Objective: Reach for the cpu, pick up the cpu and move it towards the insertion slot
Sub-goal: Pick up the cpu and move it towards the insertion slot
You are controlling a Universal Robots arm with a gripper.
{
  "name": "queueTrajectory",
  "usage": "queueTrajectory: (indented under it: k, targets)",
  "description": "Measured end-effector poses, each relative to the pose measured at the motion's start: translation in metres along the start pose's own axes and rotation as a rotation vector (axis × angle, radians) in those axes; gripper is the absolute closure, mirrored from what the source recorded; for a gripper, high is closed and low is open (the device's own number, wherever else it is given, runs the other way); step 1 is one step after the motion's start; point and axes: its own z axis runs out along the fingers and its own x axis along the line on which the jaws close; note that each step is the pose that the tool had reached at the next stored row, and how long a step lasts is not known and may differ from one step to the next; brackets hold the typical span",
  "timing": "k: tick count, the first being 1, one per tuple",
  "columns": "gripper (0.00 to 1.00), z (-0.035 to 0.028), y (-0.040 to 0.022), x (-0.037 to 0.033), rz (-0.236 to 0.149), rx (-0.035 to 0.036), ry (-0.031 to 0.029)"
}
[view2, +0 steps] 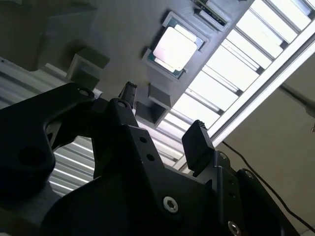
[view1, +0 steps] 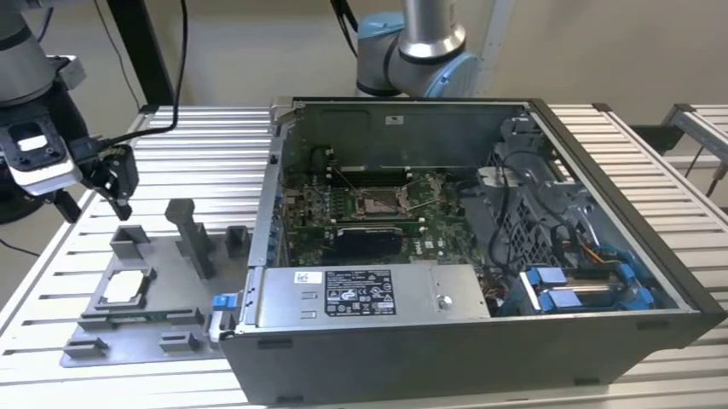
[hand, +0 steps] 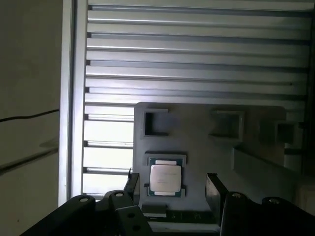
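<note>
The black two-fingered claw [view1: 98,204] hangs at the upper left of the exterior view, above the far end of a flat grey plastic tray [view1: 182,296] and clear of everything on it; its jaws stand wide apart with nothing between them. In both wrist views the two dark fingers [view2: 197,142] [hand: 215,189] frame the scene below, and the gap between them is bare.

The cpu [view1: 123,287], a small flat square chip with a pale silver-white face and a thin darker rim, lies flat in a shallow recess of the tray, at the lower left of the exterior view. In the first wrist view the cpu [hand: 165,178] shows between the fingers but well below them, untouched; in the second wrist view the cpu [view2: 174,46] sits in the same recess, apart from the fingertips.

The tray rests on a slatted aluminium table [view1: 193,145], just beside an open dark grey computer case [view1: 637,230] on the exterior view's right. The insertion slot [view1: 381,202], a square shiny metal-framed socket with a brownish centre, sits on the green circuit board [view1: 298,223] inside the case near the frame's middle, well apart from the claw and the cpu. Grey upright blocks [view1: 187,234] stand on the tray between the cpu and the case.
</note>
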Motion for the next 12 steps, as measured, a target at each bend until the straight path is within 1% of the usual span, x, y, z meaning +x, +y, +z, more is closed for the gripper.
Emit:
queueTrajectory:
  k: [12]
  targets:
    - [0.00,0.0145,-0.0005,0.0002,0.000,0.0001,0.0001]
